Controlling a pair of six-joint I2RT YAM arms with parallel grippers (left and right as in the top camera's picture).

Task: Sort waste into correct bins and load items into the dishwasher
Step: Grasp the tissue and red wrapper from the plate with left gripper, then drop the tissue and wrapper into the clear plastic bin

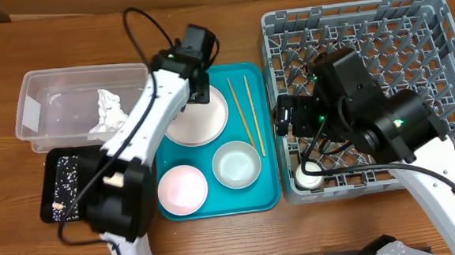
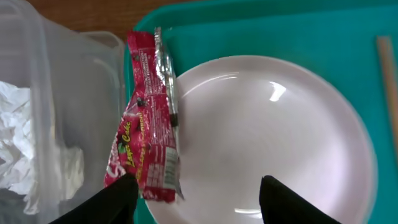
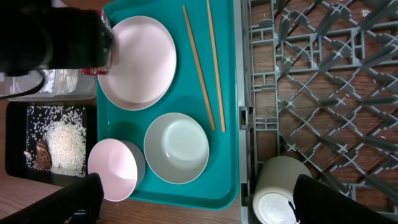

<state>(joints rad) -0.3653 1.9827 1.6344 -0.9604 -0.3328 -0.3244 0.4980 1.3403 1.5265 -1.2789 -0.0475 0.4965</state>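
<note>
The left gripper (image 2: 198, 183) hangs spread wide, grasping nothing, over the large white plate (image 2: 267, 137). The red wrapper (image 2: 146, 118) lies across its left rim, beside the clear tub (image 2: 74, 93). Closing could clamp the rim instead; whether the nearest finger (image 2: 115, 199) touches the wrapper is unclear.

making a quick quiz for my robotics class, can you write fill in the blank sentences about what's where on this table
1. The red wrapper lies along the rim of the large white ____.
2. On the teal tray lie two thin wooden ____.
3. The clear tub holds a crumpled white ____.
4. The only dish in the grey rack is a small white ____.
Missing words: plate; chopsticks; napkin; cup.
</note>
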